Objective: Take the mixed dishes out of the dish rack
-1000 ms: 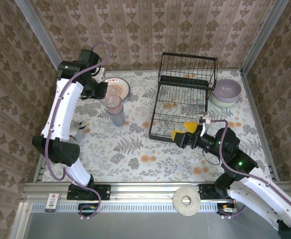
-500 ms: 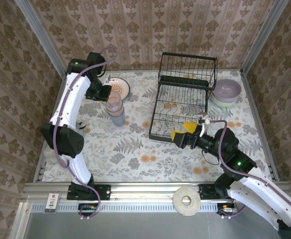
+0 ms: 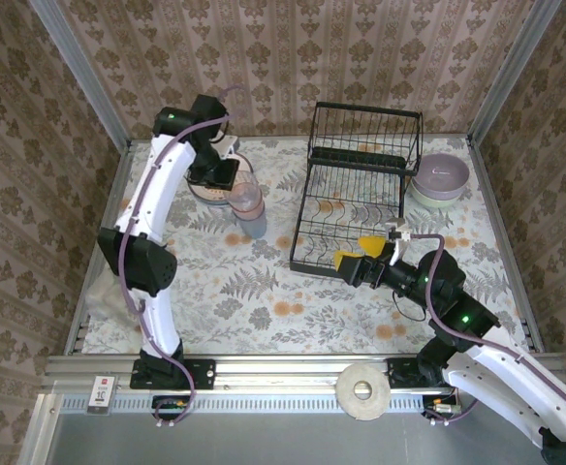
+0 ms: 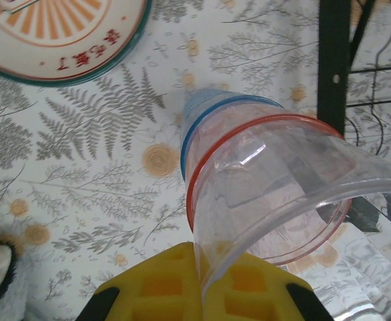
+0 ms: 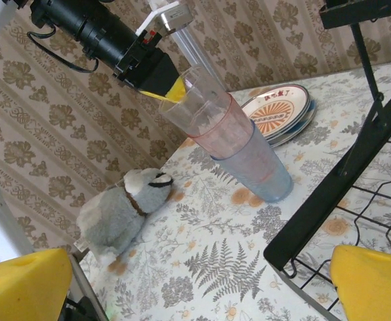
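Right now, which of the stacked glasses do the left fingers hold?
The clear top glass: the left fingers pinch its rim. It sits inside the red-rimmed glass, which nests in the blue glass at the bottom; nothing grips those two.

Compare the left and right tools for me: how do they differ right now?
The left tool is shut on the rim of the top tumbler; the right tool is wide open and holds nothing. The left tool is at the far left by the plates; the right tool hangs at the near edge of the rack. Both have yellow fingers.
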